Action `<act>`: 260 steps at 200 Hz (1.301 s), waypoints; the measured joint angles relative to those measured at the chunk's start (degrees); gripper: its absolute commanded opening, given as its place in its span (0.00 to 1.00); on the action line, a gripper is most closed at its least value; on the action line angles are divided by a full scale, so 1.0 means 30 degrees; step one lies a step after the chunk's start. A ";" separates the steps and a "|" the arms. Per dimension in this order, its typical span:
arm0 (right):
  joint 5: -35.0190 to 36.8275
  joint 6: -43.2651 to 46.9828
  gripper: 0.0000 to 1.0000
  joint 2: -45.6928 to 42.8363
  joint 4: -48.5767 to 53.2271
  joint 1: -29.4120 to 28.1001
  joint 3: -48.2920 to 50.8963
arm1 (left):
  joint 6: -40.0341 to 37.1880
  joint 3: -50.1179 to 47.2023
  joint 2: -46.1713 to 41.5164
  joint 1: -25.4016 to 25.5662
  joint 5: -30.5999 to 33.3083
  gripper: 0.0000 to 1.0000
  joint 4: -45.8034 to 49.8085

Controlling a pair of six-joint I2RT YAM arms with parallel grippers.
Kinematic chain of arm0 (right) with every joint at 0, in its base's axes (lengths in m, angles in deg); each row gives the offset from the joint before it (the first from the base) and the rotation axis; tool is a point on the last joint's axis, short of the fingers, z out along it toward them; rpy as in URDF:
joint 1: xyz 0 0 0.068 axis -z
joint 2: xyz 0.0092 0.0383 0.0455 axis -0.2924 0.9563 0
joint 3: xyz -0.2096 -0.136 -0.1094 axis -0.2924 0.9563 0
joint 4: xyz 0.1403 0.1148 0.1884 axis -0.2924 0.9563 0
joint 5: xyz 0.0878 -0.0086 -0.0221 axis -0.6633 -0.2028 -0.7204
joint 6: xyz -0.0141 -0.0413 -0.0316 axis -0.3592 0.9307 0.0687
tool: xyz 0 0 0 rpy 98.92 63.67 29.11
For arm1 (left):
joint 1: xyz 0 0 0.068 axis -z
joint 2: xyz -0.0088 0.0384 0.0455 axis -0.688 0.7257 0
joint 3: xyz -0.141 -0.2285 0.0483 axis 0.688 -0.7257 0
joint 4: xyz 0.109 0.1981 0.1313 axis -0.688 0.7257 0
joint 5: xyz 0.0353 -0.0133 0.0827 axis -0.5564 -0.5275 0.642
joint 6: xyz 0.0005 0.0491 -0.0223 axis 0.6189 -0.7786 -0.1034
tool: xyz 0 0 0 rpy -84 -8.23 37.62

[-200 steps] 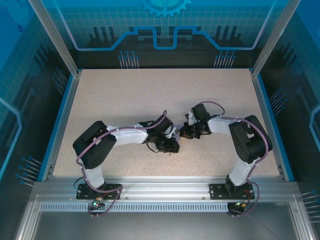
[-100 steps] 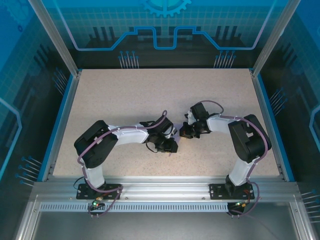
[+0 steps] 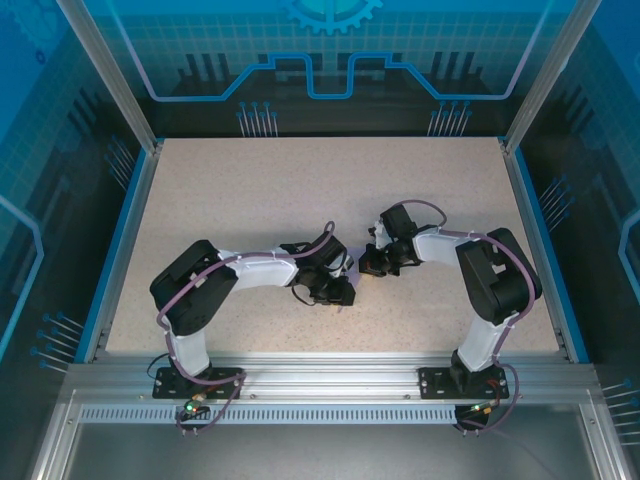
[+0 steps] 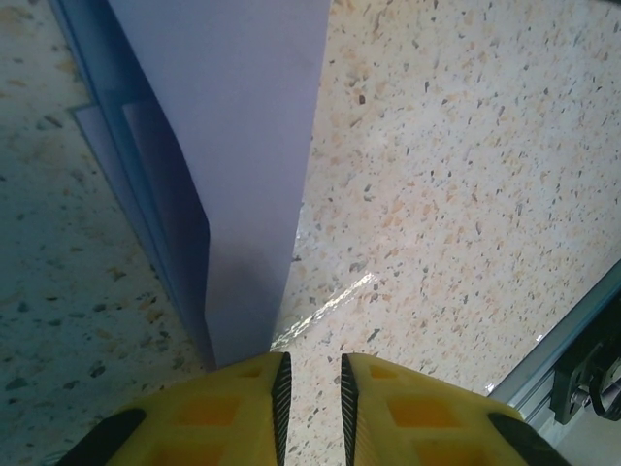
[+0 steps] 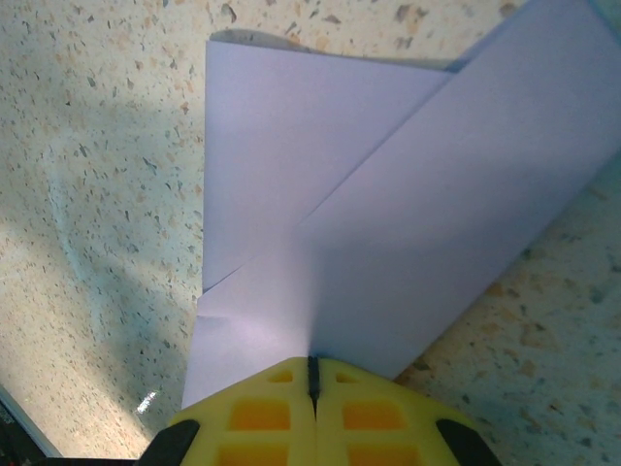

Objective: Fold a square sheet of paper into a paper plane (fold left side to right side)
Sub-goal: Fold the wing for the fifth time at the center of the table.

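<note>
Lavender paper, one thin sheet of paper (image 5: pixel 408 223), sits partly folded near the middle of the tabletop (image 3: pixel 300 190), between two pincers. Its flaps overlap in straight-creased layers, the upper one bowed and lifted, one diagonal edge crossing another, and the surface is smooth, matt and unmarked. The right pincer (image 5: pixel 312 383), yellow-tipped, is clenched on the sheet's edge. The left pincer (image 4: pixel 310 390) stands slightly parted, with bare tabletop showing in the gap. A narrow folded end of the sheet reaches one of its fingers (image 4: pixel 223 417).

Two arms, the left arm (image 3: pixel 250 270) and the right arm (image 3: pixel 480 270), reach in from the near edge. The tabletop is beige and speckled, edged in blue. One aluminium rail (image 3: pixel 330 375) runs along its near edge, and translucent blue patterned walls (image 3: pixel 330 50) stand around it.
</note>
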 measured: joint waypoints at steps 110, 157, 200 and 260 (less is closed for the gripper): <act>0.0255 0.0015 0.00 0.0197 0.0780 -0.0109 -0.0539 | 0.0525 -0.0743 0.0015 0.0000 -0.0306 0.25 -0.1239; 0.0328 0.0080 0.00 0.0255 0.1042 -0.0117 -0.0707 | 0.1013 -0.1304 -0.0051 -0.0029 -0.0372 0.23 -0.2062; 0.0306 0.0146 0.00 0.0408 0.1450 -0.0131 -0.0947 | 0.1712 -0.2885 -0.0823 -0.0058 -0.0291 0.20 -0.3767; 0.0248 0.0146 0.00 0.0627 0.1851 -0.0131 -0.1268 | 0.2382 -0.4524 -0.1858 -0.0073 -0.0299 0.15 -0.4656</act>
